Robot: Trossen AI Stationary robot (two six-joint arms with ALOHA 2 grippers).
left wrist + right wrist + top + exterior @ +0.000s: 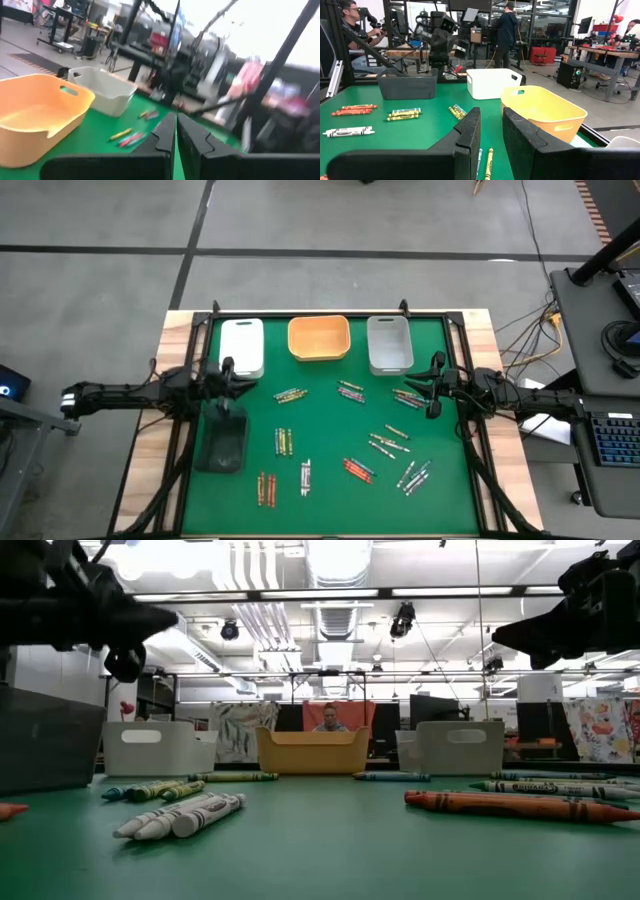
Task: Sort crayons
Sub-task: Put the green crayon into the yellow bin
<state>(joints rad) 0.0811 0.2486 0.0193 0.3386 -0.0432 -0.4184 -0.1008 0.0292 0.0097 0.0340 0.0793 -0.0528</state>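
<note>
Crayons lie flat in small groups on the green mat [330, 510]: yellow ones [290, 395], red-orange ones [358, 470], white ones [306, 475] and several more [407, 397]. In the low view an orange crayon [520, 804] and white crayons [180, 817] lie near the front. My left gripper [228, 375] [176, 120] hovers shut at the mat's left side, in front of the white tray, holding nothing. My right gripper [425, 385] [491, 117] hovers open at the right side, with nothing between its fingers.
Along the far edge stand a white tray [242, 347], an orange tray [319, 338] and a grey tray [389, 343]. A dark tray [223, 442] sits at the left. People work in the room beyond the table [507, 30].
</note>
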